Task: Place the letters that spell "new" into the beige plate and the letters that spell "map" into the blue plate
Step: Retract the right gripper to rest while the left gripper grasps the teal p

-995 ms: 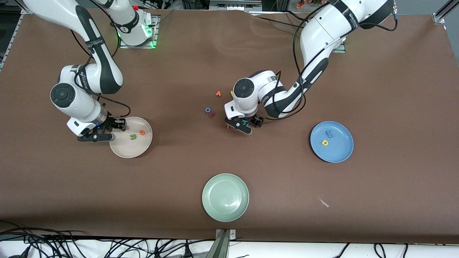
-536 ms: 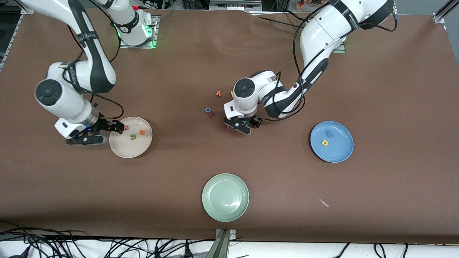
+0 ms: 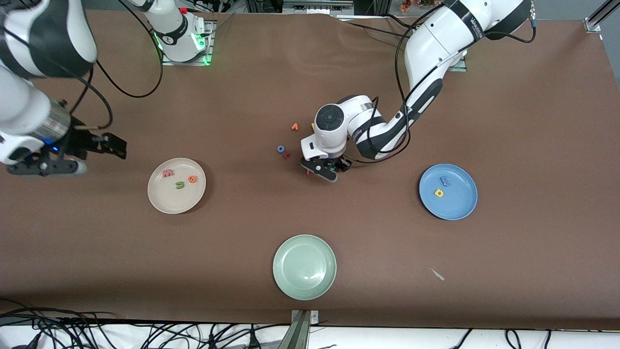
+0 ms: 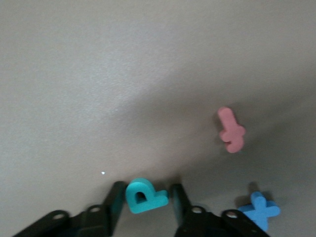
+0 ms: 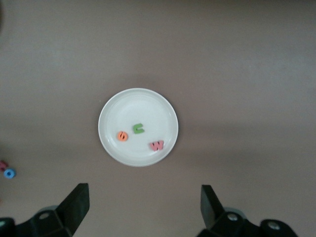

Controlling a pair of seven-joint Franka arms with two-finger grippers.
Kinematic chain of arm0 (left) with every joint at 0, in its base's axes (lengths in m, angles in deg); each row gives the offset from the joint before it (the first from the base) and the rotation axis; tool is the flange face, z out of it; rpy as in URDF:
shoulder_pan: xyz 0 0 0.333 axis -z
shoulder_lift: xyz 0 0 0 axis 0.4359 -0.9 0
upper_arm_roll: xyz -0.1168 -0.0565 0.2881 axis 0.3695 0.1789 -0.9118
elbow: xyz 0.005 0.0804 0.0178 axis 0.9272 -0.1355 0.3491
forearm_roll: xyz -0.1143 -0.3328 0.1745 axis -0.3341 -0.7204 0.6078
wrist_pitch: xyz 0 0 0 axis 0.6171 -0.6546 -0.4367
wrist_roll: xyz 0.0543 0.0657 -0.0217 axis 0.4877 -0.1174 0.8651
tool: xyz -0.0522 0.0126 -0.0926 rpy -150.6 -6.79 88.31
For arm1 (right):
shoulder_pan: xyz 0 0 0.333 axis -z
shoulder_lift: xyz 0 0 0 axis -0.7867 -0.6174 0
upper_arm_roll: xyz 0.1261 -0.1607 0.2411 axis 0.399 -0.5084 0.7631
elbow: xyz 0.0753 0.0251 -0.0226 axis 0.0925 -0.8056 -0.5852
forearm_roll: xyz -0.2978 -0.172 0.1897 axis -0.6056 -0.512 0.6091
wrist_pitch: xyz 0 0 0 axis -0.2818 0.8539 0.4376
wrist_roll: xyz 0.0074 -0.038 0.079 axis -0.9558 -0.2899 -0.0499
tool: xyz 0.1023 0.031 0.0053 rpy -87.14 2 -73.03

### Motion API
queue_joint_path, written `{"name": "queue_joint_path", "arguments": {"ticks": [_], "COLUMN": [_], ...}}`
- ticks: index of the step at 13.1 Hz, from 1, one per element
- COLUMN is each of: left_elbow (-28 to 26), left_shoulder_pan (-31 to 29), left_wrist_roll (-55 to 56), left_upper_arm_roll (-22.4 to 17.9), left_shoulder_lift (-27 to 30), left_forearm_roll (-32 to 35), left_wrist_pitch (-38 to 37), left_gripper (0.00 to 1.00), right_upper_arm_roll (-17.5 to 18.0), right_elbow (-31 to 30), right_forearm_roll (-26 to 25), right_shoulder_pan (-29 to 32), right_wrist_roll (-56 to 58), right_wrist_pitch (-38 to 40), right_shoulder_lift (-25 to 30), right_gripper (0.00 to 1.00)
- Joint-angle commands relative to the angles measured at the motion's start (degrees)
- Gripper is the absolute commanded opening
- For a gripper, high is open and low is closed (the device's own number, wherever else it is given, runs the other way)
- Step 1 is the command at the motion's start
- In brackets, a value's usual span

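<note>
Teal p [image 4: 145,196] sits between the left gripper's closing fingers; right gripper [image 5: 143,205], jaws apart, hangs at the beige plate's [image 3: 160,201] ten o'clock.

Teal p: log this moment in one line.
teal p between left end effector fingers, on table | beige plate: n, e, w in | right end effector open, raised

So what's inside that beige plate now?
Three foam letters lie inside the beige plate: a pinkish-red w, a green n and an orange e. Nothing covers them; the open right gripper is off beside the plate.
</note>
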Motion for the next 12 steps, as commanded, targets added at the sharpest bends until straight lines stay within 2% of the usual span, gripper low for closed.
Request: {"name": "queue_joint_path", "arguments": {"ticks": [1, 5, 7, 12], "left_elbow": [0.57, 1.01, 1.02, 1.89], "left_shoulder_pan": [0.39, -2.15, -6.44, -17.33], "left_wrist_roll": [-0.89, -5.71, -9.32, -13.62], "left_upper_arm_roll": [-0.15, 0.12, 0.47, 0.12], "left_shoulder_lift": [0.43, 4.56, 7.11, 11.34], "left_forearm_roll": [1.79, 0.65, -0.31, 0.03], "left_wrist_pitch": [-0.43, -3.06, -3.51, -10.19], "left_gripper": [0.19, 0.2, 0.2, 0.2], "right_upper_arm_roll": [0.21, 0.04, -0.57, -0.58], "right_elbow": [4.88, 4.98, 5.07, 5.24], "right_forearm_roll": [1.0, 2.31, 3.19, 3.2], "right_shoulder_pan": [0.93, 1.11, 1.11, 1.11], "right_wrist_roll": [1.26, 1.17, 1.17, 1.35], "right_wrist_pitch": [4.35, 5.39, 6.9, 6.99], "right_shoulder_lift": [-0.87, -0.79, -0.53, -0.44], "right_gripper": [1.0, 1.0, 1.0, 1.0]}}
